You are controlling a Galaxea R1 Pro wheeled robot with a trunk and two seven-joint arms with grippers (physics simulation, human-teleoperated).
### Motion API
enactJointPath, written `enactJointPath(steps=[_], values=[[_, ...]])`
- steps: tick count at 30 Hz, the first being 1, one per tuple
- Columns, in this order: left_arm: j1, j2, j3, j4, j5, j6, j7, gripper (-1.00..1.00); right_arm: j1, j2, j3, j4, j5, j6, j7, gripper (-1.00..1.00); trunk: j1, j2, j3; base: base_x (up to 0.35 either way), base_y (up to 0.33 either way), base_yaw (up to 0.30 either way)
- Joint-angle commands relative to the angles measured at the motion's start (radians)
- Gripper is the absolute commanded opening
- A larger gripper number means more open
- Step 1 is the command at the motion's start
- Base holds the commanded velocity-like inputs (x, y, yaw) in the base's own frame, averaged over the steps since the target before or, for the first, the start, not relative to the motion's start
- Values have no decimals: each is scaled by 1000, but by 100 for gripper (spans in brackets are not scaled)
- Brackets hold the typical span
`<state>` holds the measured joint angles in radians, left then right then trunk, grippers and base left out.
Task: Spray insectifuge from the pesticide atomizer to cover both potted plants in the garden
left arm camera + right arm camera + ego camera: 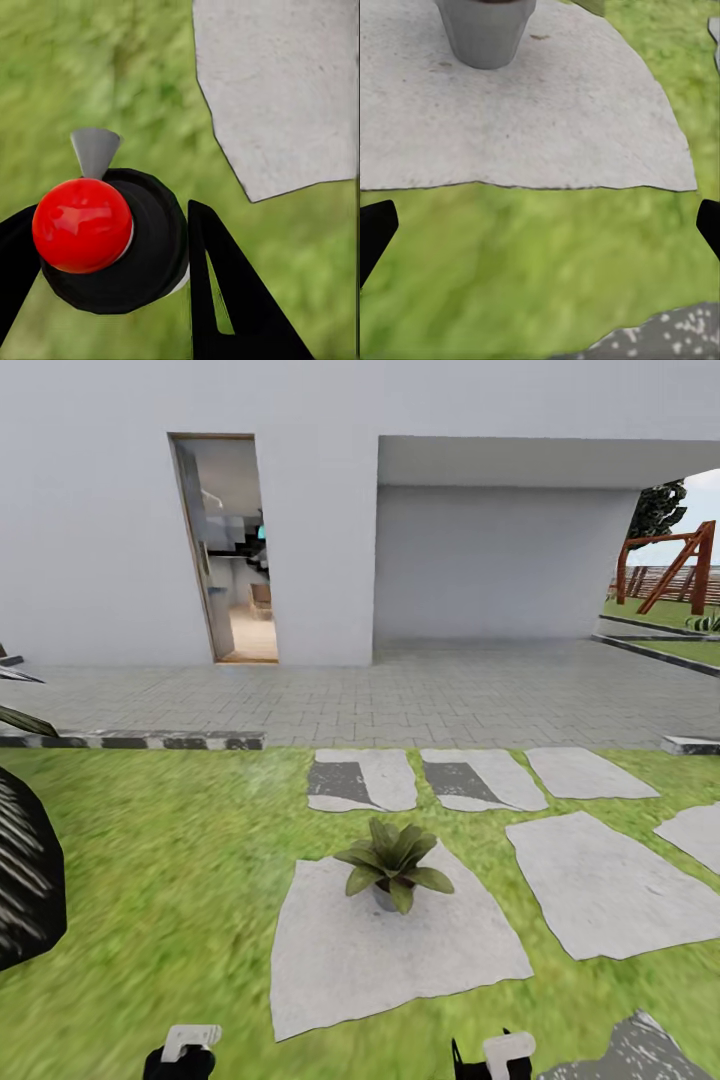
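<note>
Standing on a pale grey stepping stone (400,950) in the lawn (170,860), one potted plant (393,863) spreads broad olive-green leaves above a small grey pot (486,30), straight ahead of the robot in the head view. More stepping stones lie beyond it and to the right, and past them a paved strip (400,695) runs along a white house wall (100,510) with an open doorway (228,550). A wooden swing frame (672,565) stands far off at the right. The left gripper (112,255) has its jaws closed around a black, round-bodied object (150,255) topped by a red ball (82,225) and a grey nozzle-like tip (95,150), above grass beside a stone; whether this is the atomizer cannot be told. The right gripper (540,229) holds its jaws wide and empty over grass, just short of the plant's stone, with the pot near ahead of it.
</note>
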<state>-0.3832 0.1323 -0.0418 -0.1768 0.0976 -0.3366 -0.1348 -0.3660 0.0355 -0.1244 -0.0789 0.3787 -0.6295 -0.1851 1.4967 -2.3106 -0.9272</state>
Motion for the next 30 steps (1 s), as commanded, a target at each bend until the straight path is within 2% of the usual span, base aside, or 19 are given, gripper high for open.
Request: enactJointPath(steps=[1,2,4,7,8,10,12,13,15,17,19,22,25,26,28,29,30], values=[[-1,-1,-6,0,8,-2,-8,-100,-1,0,-7,0,12,-2,-4,100,0,0,-1,0,0,0],[-12,-1,-40,-2,-35,0,-11,-100,-1,0,-6,-2,17,-2,-1,100,0,0,-1,0,0,0],[-17,-1,-84,-3,-117,5,-24,-100,0,-2,-5,-7,22,0,3,100,0,0,-1,0,0,0],[-22,0,-97,-3,-186,11,-79,-100,-1,-9,9,-51,36,1,13,100,0,0,-1,0,0,0],[-23,2,-99,-8,-213,12,-121,-100,-1,-13,26,-91,60,3,32,100,0,0,-1,0,0,0],[-37,6,-100,-34,-262,15,-206,-100,0,-18,46,-150,122,7,101,100,0,0,-1,0,0,0],[-65,11,-101,-57,-322,26,-313,-100,-1,-23,53,-190,198,49,228,100,0,0,-1,0,0,0],[-80,13,-101,-60,-342,36,-348,-100,-4,-27,53,-198,214,76,276,100,0,0,-1,0,0,0],[-126,15,-101,-65,-405,93,-455,-100,-26,-38,54,-232,236,141,408,100,0,0,-1,0,0,0],[-160,15,-100,-67,-462,137,-533,-100,-42,-40,54,-276,242,161,494,100,0,0,-1,0,0,0],[-187,14,-100,-67,-513,154,-584,-100,-50,-41,55,-310,252,173,572,100,0,0,-1,0,0,0],[-205,7,-101,-69,-577,161,-616,-100,-84,-42,55,-326,289,197,690,100,0,0,-1,0,0,0],[-209,-1,-103,-104,-622,160,-633,-100,-102,-35,57,-327,306,210,734,100,0,0,-1,0,0,0],[-210,-4,-101,-137,-668,163,-692,-100,-103,-30,58,-328,345,213,745,100,0,0,-1,0,0,0],[-210,-11,-101,-158,-689,164,-714,-100,-104,-24,58,-329,375,214,789,100,0,0,-1,0,0,0],[-210,-38,-102,-171,-708,164,-725,-100,-136,-11,58,-328,387,214,884,100,0,0,-1,0,0,0],[-210,-50,-102,-173,-733,165,-726,-100,-146,-9,58,-328,389,214,909,100,0,0,-1,0,0,0]])
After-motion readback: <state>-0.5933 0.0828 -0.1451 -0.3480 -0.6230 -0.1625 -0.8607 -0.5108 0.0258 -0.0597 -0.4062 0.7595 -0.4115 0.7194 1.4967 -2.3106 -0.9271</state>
